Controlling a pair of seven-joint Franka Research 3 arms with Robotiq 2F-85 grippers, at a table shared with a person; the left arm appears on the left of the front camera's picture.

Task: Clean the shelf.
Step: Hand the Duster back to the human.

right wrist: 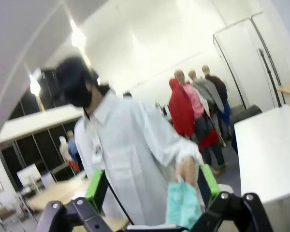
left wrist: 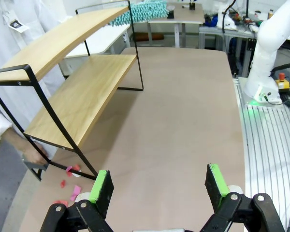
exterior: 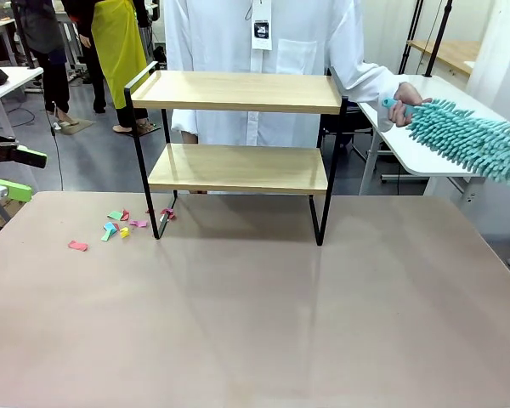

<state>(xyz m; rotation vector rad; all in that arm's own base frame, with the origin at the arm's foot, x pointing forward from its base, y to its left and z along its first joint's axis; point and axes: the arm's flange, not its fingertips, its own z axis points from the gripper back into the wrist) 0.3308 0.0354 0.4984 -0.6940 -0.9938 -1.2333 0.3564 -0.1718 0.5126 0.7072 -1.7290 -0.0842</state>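
Both claws are seen spread wide and empty: the left gripper is held above the table near the coloured scraps, while the right gripper is raised toward the person's hand and teal duster. At the table's far edge the shelf is stood upright, bare, in front of the person.

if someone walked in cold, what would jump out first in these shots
Probably the fluffy teal duster in the person's hand at the far right, near the right gripper, whose jaws stand open. Next, the shelf, both wooden tiers bare, at the table's far edge. Then the bright paper scraps on the table by its left foot.
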